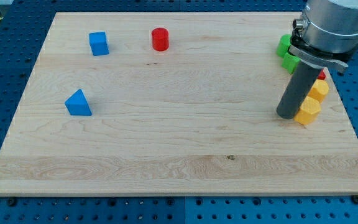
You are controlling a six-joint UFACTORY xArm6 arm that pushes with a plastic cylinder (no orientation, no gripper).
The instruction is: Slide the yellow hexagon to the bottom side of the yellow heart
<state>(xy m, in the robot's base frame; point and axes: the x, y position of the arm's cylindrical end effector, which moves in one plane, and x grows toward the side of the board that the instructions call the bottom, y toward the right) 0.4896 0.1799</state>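
Observation:
A yellow hexagon (307, 111) lies near the board's right edge. Just above it, touching or nearly touching, is a second yellow block (319, 89), partly hidden by the rod; its shape is hard to make out, and it may be the heart. My tip (287, 116) rests on the board right against the hexagon's left side. The dark rod rises from there toward the view's top right.
Two green blocks (284, 45) (290, 61) sit at the upper right, partly behind the arm. A bit of a red block (322, 75) shows above the yellow ones. A red cylinder (160, 39), a blue cube (98, 43) and a blue triangle (78, 103) lie on the left of the wooden board (166, 149).

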